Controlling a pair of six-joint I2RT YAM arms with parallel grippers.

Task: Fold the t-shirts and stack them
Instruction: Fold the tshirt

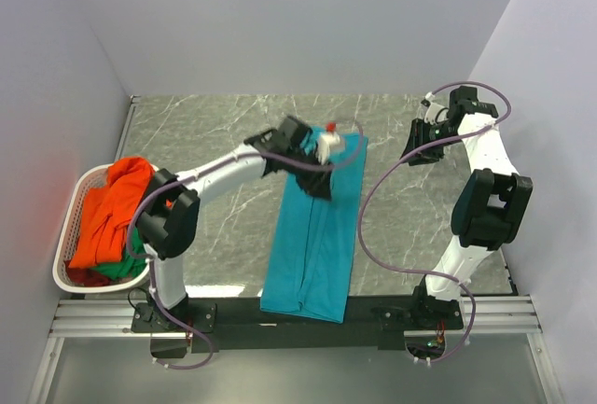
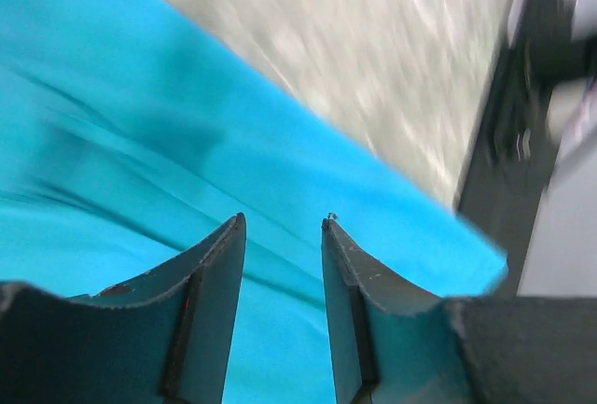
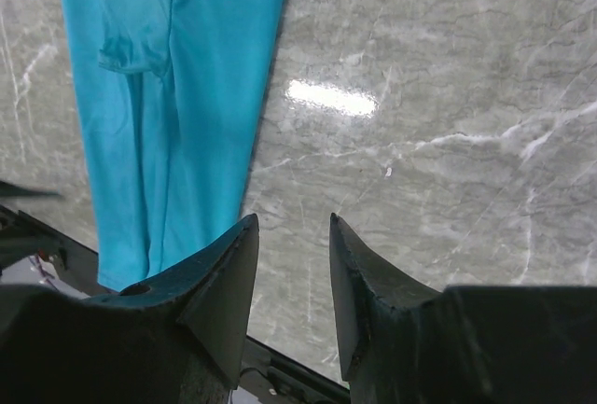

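Note:
The teal t-shirt [image 1: 315, 245] lies folded into a long strip down the middle of the table, its near end at the front edge. It fills the left wrist view [image 2: 140, 161] and shows at the left of the right wrist view [image 3: 177, 77]. My left gripper [image 1: 317, 185] hovers over the strip's far part, open and empty [image 2: 283, 222]. My right gripper [image 1: 415, 147] is open and empty at the far right, above bare table [image 3: 291, 222]. The orange t-shirt [image 1: 110, 213] and the green t-shirt [image 1: 126, 264] lie heaped in the basket.
A white laundry basket [image 1: 73, 206] stands at the table's left edge. Grey walls close in the left, back and right. A black rail [image 1: 233, 313] runs along the front edge between the arm bases. A grey marble tabletop [image 1: 410, 227] lies between the shirt and the right arm.

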